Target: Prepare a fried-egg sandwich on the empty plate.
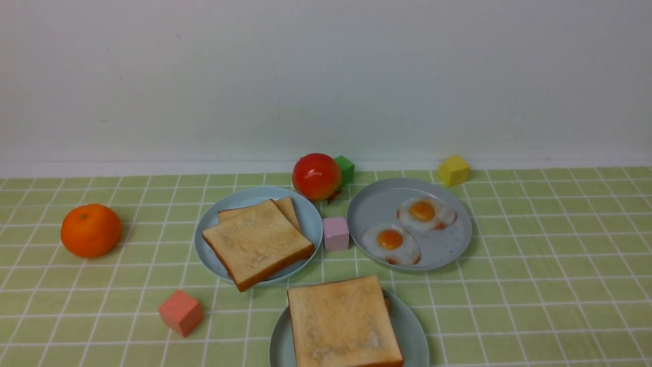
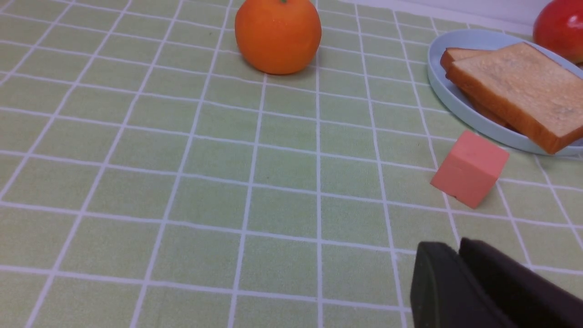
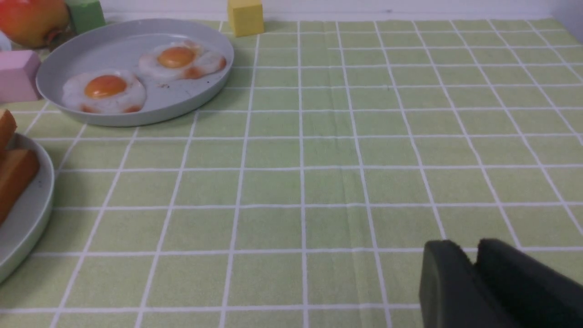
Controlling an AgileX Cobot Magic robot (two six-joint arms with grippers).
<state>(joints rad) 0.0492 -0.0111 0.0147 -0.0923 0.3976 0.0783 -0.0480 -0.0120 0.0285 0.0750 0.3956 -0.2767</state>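
- The fried-egg sandwich (image 1: 344, 322) sits on the plate (image 1: 413, 331) at the near centre of the desk (image 1: 535, 265); its top toast and an edge of the lower slice show, the egg hidden.
- Judged light, stiff, slightly springy toy toast; best gripped across opposite crust edges.
- The left claw (image 2: 457, 255) and right claw (image 3: 473, 253) hold nothing, their jaws almost together.

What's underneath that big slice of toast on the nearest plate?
The top toast slice covers nearly everything. A brown edge of another slice peeks out beneath it, resting on the plate. Whether an egg lies between them cannot be seen.
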